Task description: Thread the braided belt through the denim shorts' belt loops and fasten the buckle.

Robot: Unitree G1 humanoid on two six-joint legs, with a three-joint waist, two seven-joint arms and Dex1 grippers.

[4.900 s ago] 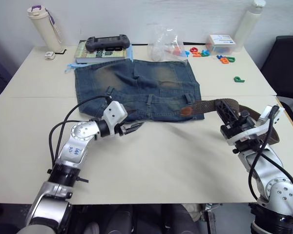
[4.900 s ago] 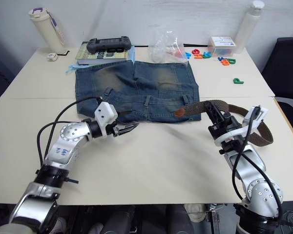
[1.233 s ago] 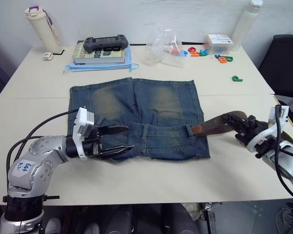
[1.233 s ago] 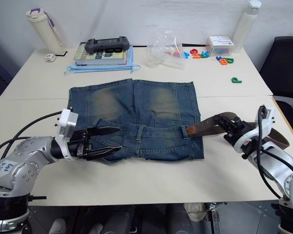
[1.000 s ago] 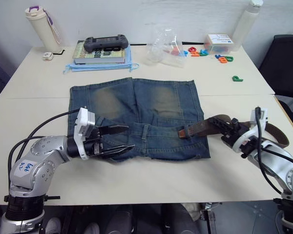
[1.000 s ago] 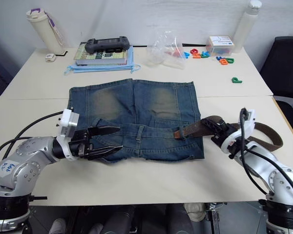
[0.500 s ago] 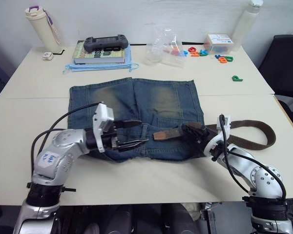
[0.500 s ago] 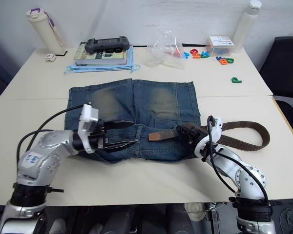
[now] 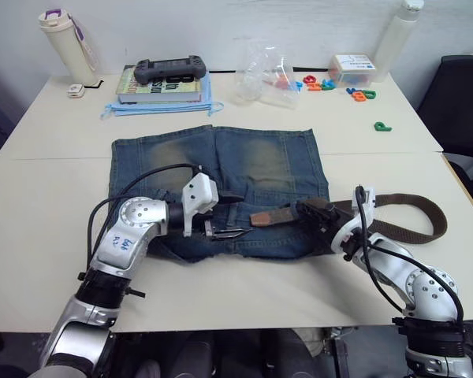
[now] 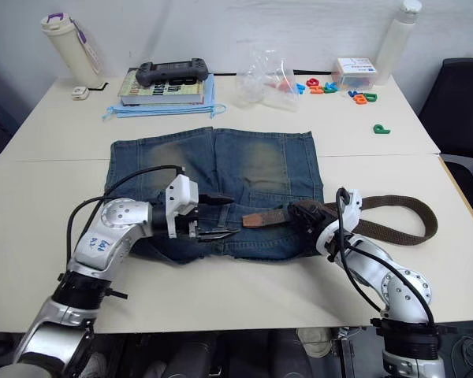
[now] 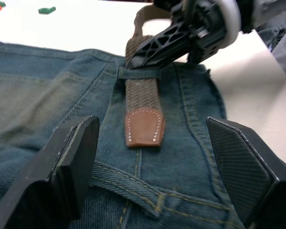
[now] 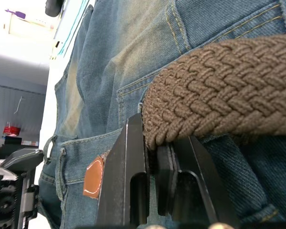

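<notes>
— What have your claws got?

— My right gripper (image 10: 306,214) is clamped on the braided belt (image 12: 219,102); my left gripper (image 9: 230,214) is spread wide, its tan tip (image 11: 143,127) just ahead.

— How will it handle?

— Limp and light, I judge (take the stiffer leather tip), lying along the denim shorts (image 9: 221,157)' waistband.

braided belt (image 9: 402,206) through one waistband loop, denim shorts (image 9: 221,169) flat

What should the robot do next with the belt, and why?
Probably close the left gripper on the tan leather tip and pull. The braided belt has passed under one belt loop, the right gripper pinches it behind, and the left fingers sit open around the tip.
</notes>
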